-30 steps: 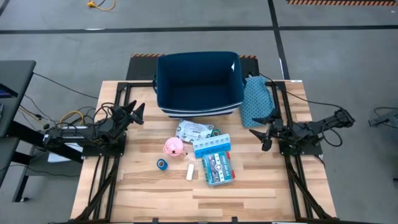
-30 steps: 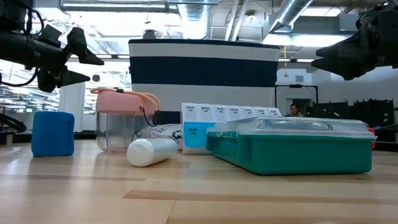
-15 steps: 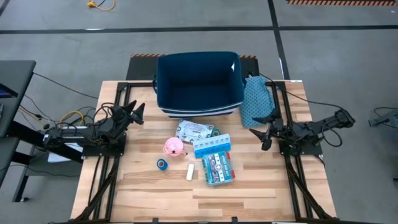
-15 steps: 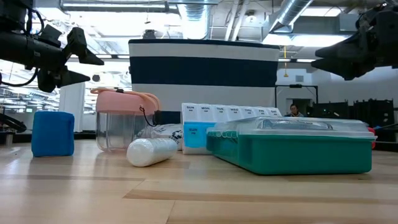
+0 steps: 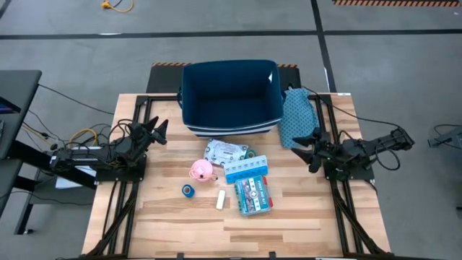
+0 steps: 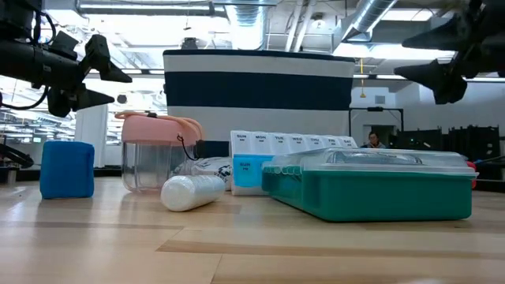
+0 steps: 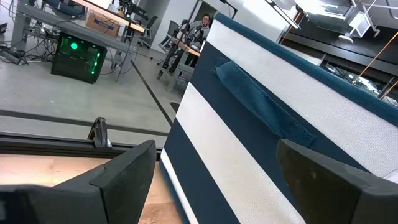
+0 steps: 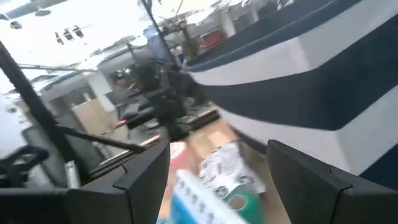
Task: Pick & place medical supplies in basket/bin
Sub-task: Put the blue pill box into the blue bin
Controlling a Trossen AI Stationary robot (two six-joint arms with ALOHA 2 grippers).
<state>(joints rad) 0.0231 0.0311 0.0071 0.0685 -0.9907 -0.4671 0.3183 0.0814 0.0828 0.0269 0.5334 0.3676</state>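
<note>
An open workshop with a grey concrete floor and exposed ceiling ducts surrounds a slatted wooden bench, where nothing has yet gone into the basket. The navy, white-striped bin sits empty at the far middle of the bench, the largest thing on it, with a teal patterned pouch lying just beside its right wall.

The two dark arms flank the supplies. The left gripper hovers at the left edge of the bench, jaws spread, unchanged from a second ago. The right gripper has swung a little from its earlier pose, its spread jaws now turned toward the cluster in the middle; in the low view it has lifted slightly. That small shift reads as the start of a reach, so the first pick looks to be the right arm's.

The supplies lie together just near of the bin, all untouched. The teal-and-white box is nearest the front, with the light-blue pill organizer touching its far end. A white printed packet lies closest to the bin, a green roll at its right edge. Left of these sit the pink round piece, the white stick and, smallest and farthest left, the blue tape roll.
</note>
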